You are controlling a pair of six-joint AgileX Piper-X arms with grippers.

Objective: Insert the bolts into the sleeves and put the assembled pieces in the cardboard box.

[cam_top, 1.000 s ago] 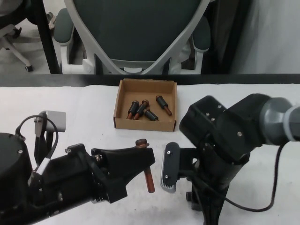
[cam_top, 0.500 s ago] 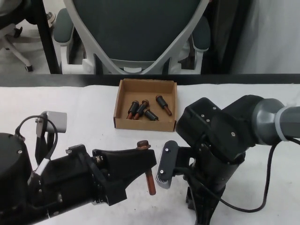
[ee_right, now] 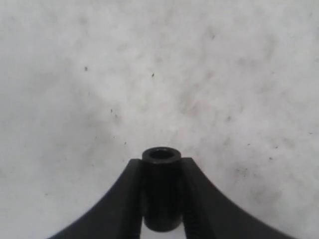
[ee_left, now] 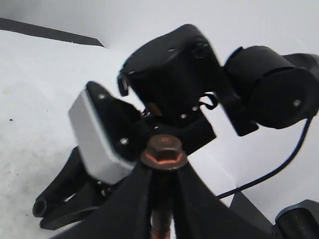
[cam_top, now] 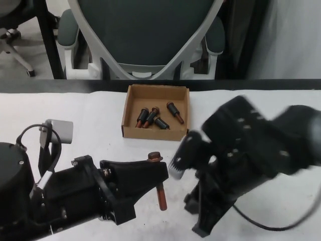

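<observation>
My left gripper [cam_top: 159, 173] is shut on a copper-coloured bolt [cam_top: 159, 186], held upright with its hex head [ee_left: 164, 152] on top; the shank hangs well above the white bench. My right gripper [ee_right: 160, 199] is shut on a short black sleeve [ee_right: 160, 191] whose open bore faces the camera, over the bare bench. In the high view the right arm [cam_top: 251, 155] sits just right of the bolt. The cardboard box [cam_top: 131, 113] stands at the back centre with four assembled bolt-and-sleeve pieces [cam_top: 152, 117] lying inside.
The bench is covered in white cloth [cam_top: 90, 125]. A grey office chair [cam_top: 145, 35] stands behind the bench's far edge. A black cable [cam_top: 281, 221] trails from the right arm across the bench at the right.
The right arm has swung and tilted, its wrist moving right and up, closer to the box's front corner. The left gripper with the bolt has stayed almost in place.
</observation>
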